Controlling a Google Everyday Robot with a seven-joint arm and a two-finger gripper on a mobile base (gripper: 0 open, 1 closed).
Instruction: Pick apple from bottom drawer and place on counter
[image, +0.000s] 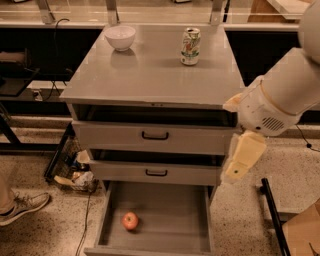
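Cream hand (236, 171) beside grey cabinet (200, 141) (red apple (130, 220)).

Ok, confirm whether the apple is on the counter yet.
No, the apple lies on the floor of the open bottom drawer, while the gripper hangs beside the cabinet.

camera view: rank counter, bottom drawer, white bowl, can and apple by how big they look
1. counter
2. bottom drawer
3. white bowl and can: close, bowl wider, can taller, not ranked
4. apple
The end effector hangs just right of the middle drawer.
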